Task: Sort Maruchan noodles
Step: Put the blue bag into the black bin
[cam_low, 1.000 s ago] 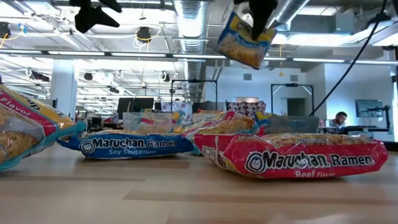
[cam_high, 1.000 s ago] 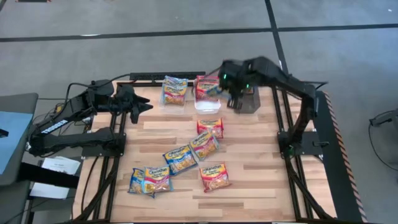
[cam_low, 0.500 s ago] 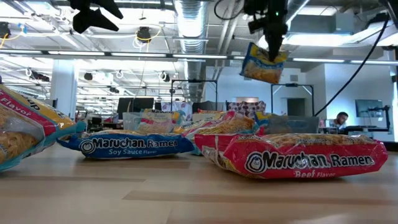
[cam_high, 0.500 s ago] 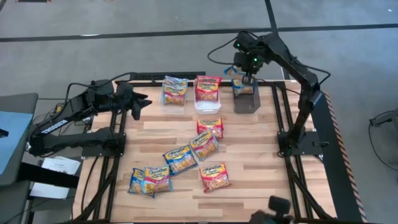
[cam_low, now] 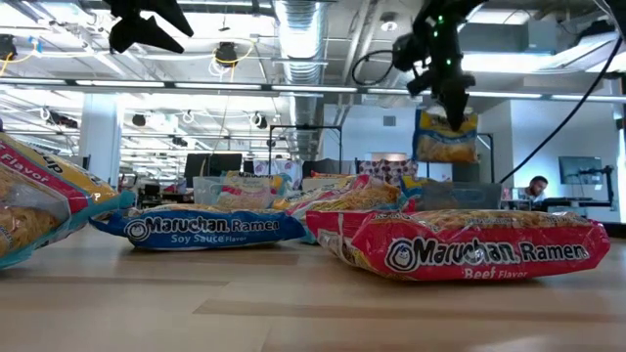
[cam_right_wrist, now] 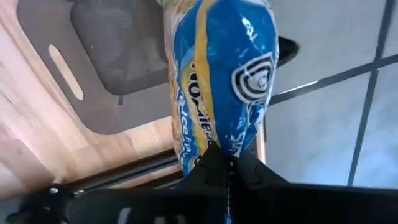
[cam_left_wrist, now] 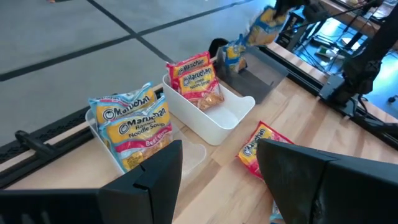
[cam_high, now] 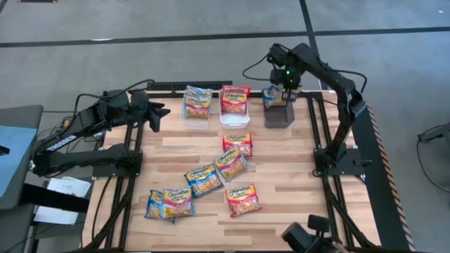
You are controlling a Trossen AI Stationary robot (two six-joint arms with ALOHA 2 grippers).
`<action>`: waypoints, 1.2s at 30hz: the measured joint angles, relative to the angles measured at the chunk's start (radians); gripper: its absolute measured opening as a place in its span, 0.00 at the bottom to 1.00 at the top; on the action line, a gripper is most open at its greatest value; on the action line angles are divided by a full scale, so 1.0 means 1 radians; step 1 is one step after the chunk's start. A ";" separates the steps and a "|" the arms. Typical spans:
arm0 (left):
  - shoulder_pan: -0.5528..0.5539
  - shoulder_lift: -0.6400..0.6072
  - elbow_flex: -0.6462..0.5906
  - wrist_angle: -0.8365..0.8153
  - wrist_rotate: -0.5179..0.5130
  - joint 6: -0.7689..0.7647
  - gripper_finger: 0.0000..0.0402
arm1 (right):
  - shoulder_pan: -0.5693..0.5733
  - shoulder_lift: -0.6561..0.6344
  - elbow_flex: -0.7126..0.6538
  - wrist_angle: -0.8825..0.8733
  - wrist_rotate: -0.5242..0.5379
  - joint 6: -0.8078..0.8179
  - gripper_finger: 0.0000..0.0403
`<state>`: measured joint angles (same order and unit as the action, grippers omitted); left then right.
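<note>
At the far edge of the surface [cam_high: 281, 176] stand three bins. Some noodle packets already stand in the clear bin [cam_high: 197, 112] and in the white bin [cam_high: 234, 117]. One blue packet [cam_high: 273, 96] hangs over the grey bin [cam_high: 279, 115], not let go yet. About seven loose packets [cam_high: 232, 166] lie flat in the middle and near side of the surface, so I think a good half of the sorting is left. The right pincer [cam_high: 288, 87] is closed tight on the top edge of the blue packet. The left pincer [cam_high: 159, 116] waits half open near the clear bin, holding nothing.
</note>
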<state>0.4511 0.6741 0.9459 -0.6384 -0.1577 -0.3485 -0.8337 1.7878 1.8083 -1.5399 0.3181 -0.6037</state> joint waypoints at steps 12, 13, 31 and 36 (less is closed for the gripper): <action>0.000 0.000 0.000 0.000 0.000 -0.003 0.48 | 0.042 0.000 -0.124 0.094 -0.003 -0.022 0.02; 0.000 0.000 0.000 0.000 0.000 -0.003 0.48 | 0.050 0.000 -0.132 0.102 -0.003 -0.024 0.02; 0.000 0.000 0.000 -0.004 0.020 -0.002 0.48 | 0.042 0.000 -0.296 0.267 -0.003 -0.042 0.02; 0.000 0.000 0.000 -0.004 0.020 -0.003 0.48 | 0.039 0.000 -0.330 0.291 -0.004 -0.057 0.02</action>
<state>0.4511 0.6743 0.9459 -0.6422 -0.1379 -0.3511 -0.7944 1.7874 1.4785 -1.2492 0.3145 -0.6605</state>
